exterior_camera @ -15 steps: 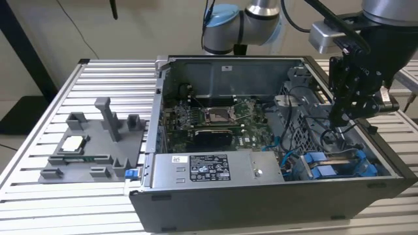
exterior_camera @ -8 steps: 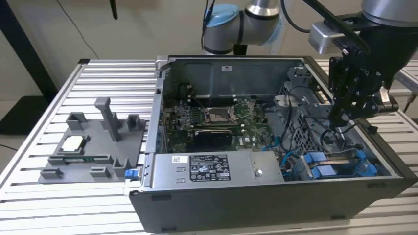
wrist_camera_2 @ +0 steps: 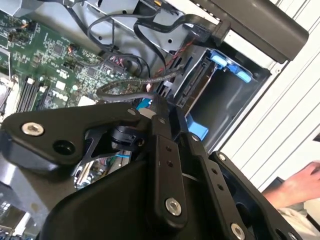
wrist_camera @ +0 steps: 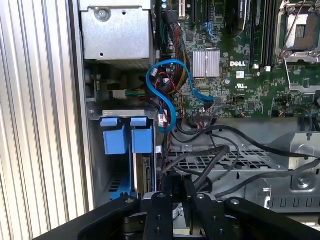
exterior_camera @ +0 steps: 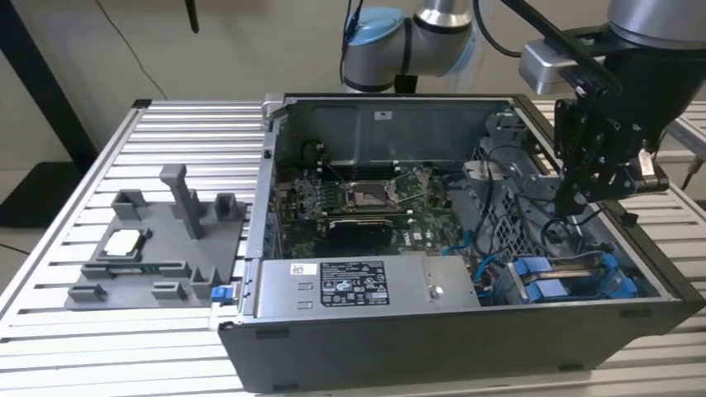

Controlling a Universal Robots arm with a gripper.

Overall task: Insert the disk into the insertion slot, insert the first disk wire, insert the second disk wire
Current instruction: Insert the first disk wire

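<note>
Pincer (wrist_camera: 176,182): lowered into the open case, among black cables (wrist_camera: 225,157). Mostly closed.
Disk (wrist_camera: 142,140): in its blue carrier, seated in the insertion slot (wrist_camera: 97,160), just beside the pincer.
Blue cable (wrist_camera: 172,67): looped beyond the disk, farther from the pincer.

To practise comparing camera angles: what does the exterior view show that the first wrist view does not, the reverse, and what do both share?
The exterior view adds the grey plastic fixture tray and the arm's silver-and-blue joint. The first wrist view adds the silver finned heatsink. Both show the green motherboard, the slatted metal table and the grey sheet-metal drive bay with blue plastic edging.
</note>
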